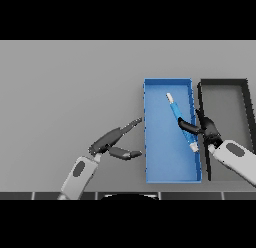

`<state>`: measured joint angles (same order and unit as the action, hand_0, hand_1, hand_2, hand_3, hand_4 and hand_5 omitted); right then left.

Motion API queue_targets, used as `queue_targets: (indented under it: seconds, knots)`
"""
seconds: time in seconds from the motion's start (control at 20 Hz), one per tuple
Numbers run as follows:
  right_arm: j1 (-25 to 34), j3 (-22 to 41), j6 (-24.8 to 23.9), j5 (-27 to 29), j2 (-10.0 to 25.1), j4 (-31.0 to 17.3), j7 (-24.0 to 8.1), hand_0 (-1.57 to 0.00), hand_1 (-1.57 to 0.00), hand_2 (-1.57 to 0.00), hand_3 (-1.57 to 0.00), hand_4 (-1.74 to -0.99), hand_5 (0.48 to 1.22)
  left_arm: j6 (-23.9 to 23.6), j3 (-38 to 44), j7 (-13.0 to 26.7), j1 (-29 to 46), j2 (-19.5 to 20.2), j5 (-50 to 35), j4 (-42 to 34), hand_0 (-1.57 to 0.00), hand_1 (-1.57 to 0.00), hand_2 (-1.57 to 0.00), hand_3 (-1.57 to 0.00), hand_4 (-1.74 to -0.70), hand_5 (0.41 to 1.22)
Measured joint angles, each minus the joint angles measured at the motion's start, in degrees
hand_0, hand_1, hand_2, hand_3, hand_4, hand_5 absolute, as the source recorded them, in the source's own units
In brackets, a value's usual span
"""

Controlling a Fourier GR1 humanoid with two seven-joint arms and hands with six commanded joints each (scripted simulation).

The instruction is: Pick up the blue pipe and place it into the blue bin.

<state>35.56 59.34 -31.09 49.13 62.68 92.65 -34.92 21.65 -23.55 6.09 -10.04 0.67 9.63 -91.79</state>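
On the grey tabletop [60, 92] sits a shallow rectangular blue bin [165, 162], and just to its right a dark open-topped bin [245, 99] of similar shape. The slim blue pipe with white end caps [176, 113] lies slanted inside the blue bin, toward its right wall. The right hand [206, 128] reaches over that wall, a finger curled against the pipe's lower part. The left hand [112, 139] hovers beside the bin's left edge, fingers straight and spread, holding nothing.

A plain grey table [65, 82] carries a blue bin [170, 172] and, just beside it on the right, a black bin [222, 83].
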Motion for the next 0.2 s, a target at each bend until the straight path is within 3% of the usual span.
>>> queue_targets:
  seconds: [0.2]
  knots:
    - [1.76, 0.86, 0.86, 1.06, 0.39, -0.50, -0.03, -0.01, -0.01, -0.01, 0.00, -1.022, 0.643, -1.03, -0.42, -0.38, -0.06, -0.66, 1.36, 1.37, 0.00, 0.00, 0.00, 0.00, -0.88, 0.431]
